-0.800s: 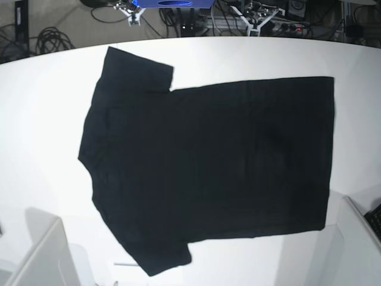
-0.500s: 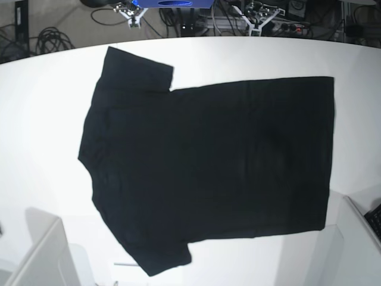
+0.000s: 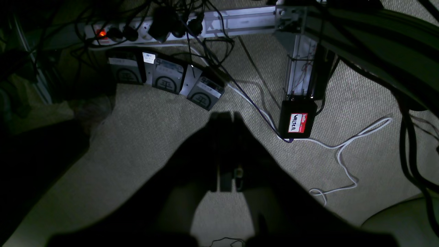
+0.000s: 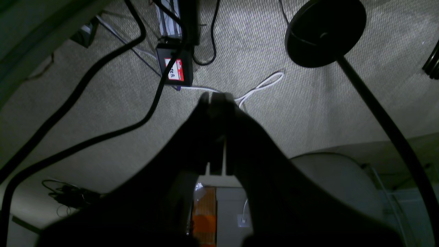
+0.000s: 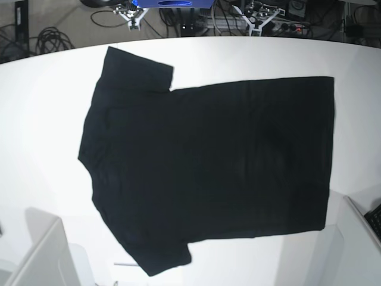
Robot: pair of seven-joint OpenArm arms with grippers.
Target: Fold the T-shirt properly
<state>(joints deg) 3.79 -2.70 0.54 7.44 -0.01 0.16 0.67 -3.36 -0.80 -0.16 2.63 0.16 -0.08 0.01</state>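
Lying flat and fully spread on the white table, the T-shirt shows its plain black side up, collar end toward the base view's left, hem toward its right, one sleeve pointing to the far edge and the other to the near edge. No fold is yet made. Both grippers appear at the top of the base view, just beyond the table's far edge. Both wrist cameras look down at carpet and cables, well away from the cloth. The left gripper has its jaws pressed together and holds nothing; the right gripper is likewise closed and empty. The step in hand is judged to be the approach for a first fold. To do it well, both arms should come over the table and the jaws should part before descent. Each gripper should then take a single edge of cloth at matching points, such as shoulder and hem along one long side, pinching both layers together. The lift should be low and even, so that the cloth is not dragged across the table. The sleeve should be carried inward with the side. A crooked grasp risks a skewed crease; grasping only the top layer risks bunching.
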